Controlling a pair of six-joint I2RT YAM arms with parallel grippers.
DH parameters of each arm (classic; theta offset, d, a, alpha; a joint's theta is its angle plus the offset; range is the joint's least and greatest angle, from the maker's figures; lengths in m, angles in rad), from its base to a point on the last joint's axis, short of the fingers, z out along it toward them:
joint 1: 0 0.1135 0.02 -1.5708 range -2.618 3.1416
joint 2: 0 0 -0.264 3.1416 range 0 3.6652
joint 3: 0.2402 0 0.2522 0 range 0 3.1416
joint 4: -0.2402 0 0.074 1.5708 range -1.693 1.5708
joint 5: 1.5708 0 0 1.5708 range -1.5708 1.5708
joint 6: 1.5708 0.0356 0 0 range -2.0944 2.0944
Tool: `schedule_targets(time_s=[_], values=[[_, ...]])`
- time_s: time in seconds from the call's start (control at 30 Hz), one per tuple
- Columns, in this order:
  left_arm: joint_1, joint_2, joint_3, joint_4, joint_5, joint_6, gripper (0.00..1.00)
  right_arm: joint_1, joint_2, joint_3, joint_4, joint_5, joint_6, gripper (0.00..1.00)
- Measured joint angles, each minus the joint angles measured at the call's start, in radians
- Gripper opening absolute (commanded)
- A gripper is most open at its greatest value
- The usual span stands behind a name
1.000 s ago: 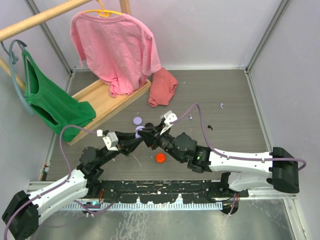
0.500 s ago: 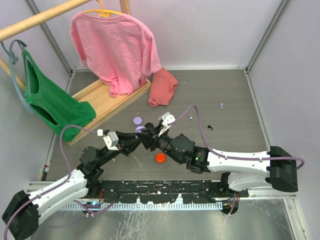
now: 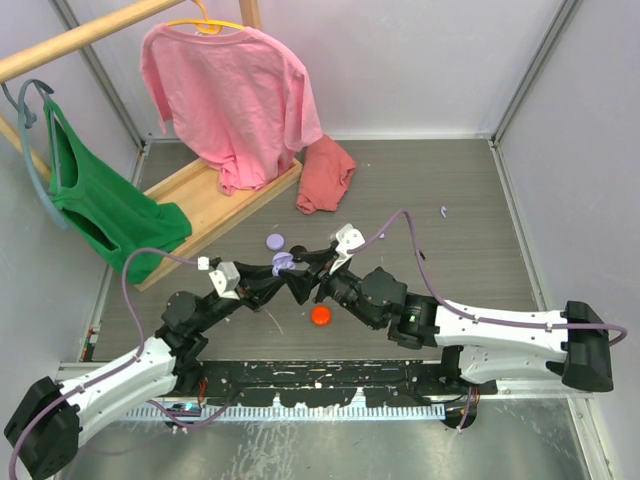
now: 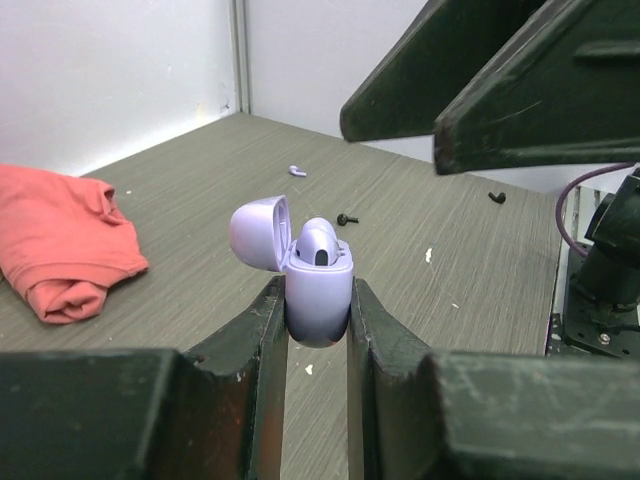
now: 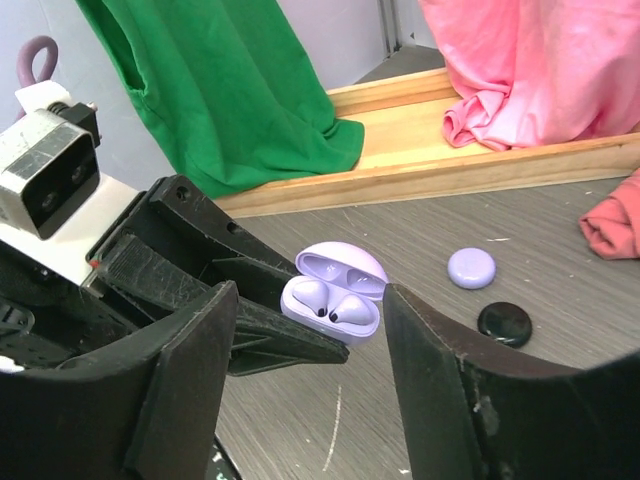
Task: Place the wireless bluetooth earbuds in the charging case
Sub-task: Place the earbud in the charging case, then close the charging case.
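- The left gripper (image 4: 316,300) has its fingers clamped on the lower body of the lavender charging case (image 4: 318,285), as it did a second ago, and holds it upright above the surface (image 3: 450,180).
- The case's lid (image 5: 345,264) is tipped open. Two lavender earbuds (image 5: 338,308) sit side by side in the wells.
- The right gripper (image 5: 312,300) had its fingers nearly together at the case a second ago. Now they stand well apart, one on either side of the case and touching nothing.
- In the top view, the right arm's rear link has shifted toward 3 o'clock since the earlier frame.
- The orange-red puck (image 3: 320,316) lies at 5 o'clock from the held case and has not moved.
- The lavender puck (image 5: 471,267) and the black puck (image 5: 504,323) lie near each other on the surface, in the same spot as before.
- A loose lavender earbud (image 4: 297,170) lies well apart at 2 o'clock in the top view. Two tiny black bits (image 4: 347,217) lie nearer.
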Motion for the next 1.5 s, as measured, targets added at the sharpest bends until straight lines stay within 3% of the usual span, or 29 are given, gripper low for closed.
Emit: schedule_targets(time_s=[0.23,0.6,0.9,1.2,1.5], values=[[0.000,0.034,0.001,-0.006,0.031,-0.014,0.00,-0.077,-0.058,0.062,-0.160,-0.122,-0.031,0.77],[0.000,0.052,0.064,-0.031,0.188,-0.030,0.00,-0.381,-0.063,0.103,-0.277,-0.637,0.037,0.82],[0.000,0.108,0.100,-0.026,0.276,-0.053,0.01,-0.474,0.032,0.106,-0.269,-0.951,0.090,0.82],[0.000,0.140,0.100,-0.022,0.272,-0.073,0.02,-0.495,0.068,0.106,-0.243,-1.138,0.124,0.82],[-0.006,0.143,0.100,-0.033,0.223,-0.093,0.02,-0.510,0.067,0.106,-0.239,-1.179,0.114,0.81]])
